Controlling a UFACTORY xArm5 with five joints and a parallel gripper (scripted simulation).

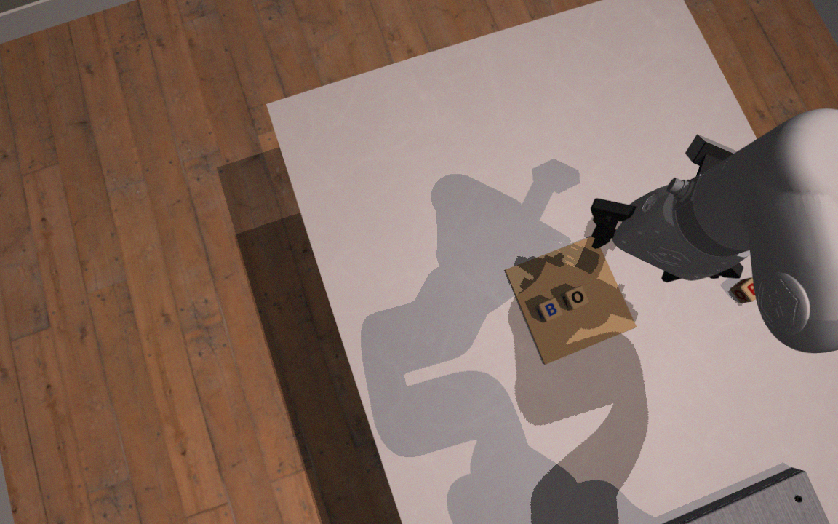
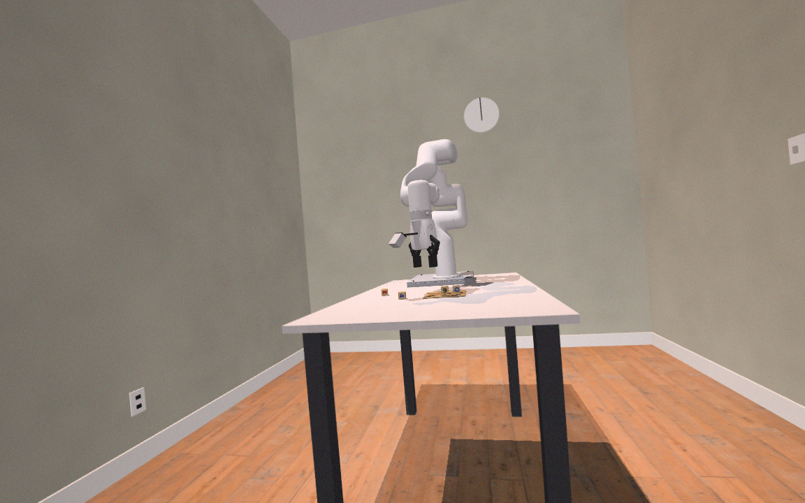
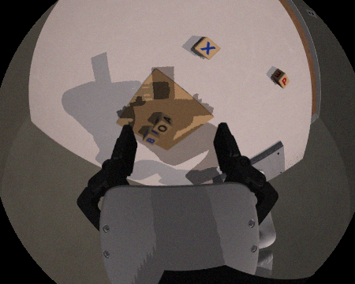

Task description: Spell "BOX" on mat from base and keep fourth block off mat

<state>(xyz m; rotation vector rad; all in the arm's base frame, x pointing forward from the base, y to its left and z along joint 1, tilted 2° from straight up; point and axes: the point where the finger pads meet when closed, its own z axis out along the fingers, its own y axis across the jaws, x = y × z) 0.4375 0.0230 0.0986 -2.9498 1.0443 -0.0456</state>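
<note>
The B block and O block sit side by side on the tan mat, so two of three letters look placed. The X block and the red-lettered fourth block lie off the mat on the white table. The gripper hangs above the table, fingers spread wide and empty, so fetching X is what remains

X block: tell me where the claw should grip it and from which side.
Come straight down onto the X block and pinch two opposite side faces. It lies flat on the table, letter up, apart from the P block and the mat, so its sides look free. The claw is open.
</note>
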